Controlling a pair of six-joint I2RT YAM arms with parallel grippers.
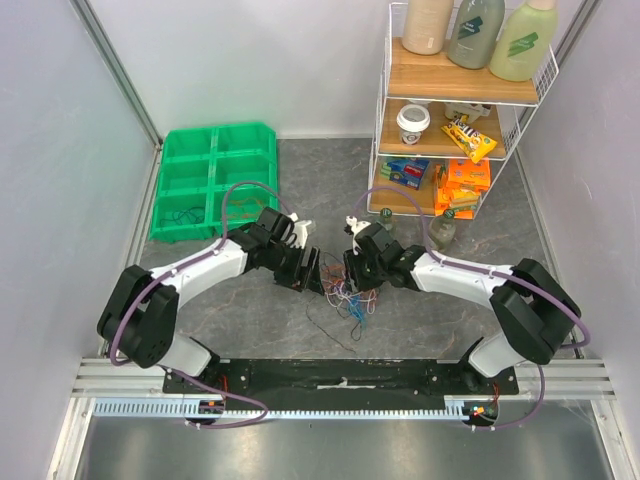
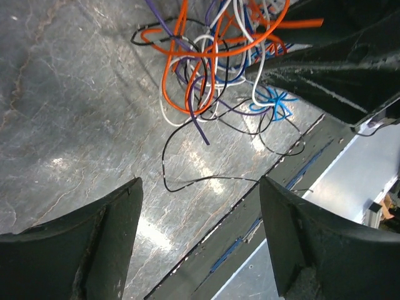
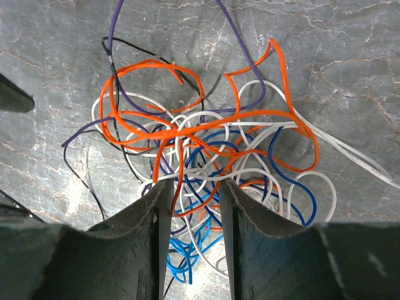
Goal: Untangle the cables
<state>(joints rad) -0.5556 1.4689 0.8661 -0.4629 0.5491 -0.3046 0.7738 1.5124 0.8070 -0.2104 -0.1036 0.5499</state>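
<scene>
The cables [image 1: 352, 293] lie in one loose knot on the grey marbled bench [image 1: 250, 325], about midway between the two arms and a little toward the near edge. Orange, white, blue, purple and black strands loop through each other. A small light-blue clump [image 2: 275, 102] sits on the near side of the heap. One thin black strand [image 2: 206, 179] trails away from it in a wide curve across the bench.

The left gripper [image 2: 200, 185] hangs just left of the tangle with its jaws spread wide and nothing held. Only bare bench and that stray black strand show between the fingers [image 2: 103, 244]. From where it points, the heap is just ahead of it.

The right gripper [image 3: 194, 187] is right over the knot, its jaws about a third open. An orange strand, some blue ones and a white one run through the gap between the fingers [image 3: 153, 237]. I cannot tell whether any of them is actually pinched. In the overhead view the two grippers face each other with the wires between and just below them.

Further back on the left a green compartment tray [image 1: 215, 180] sits on the bench. At the back right a white wire rack [image 1: 460, 88] carries bottles [image 1: 475, 35], a paper cup [image 1: 413, 123] and snack packets [image 1: 468, 138].
</scene>
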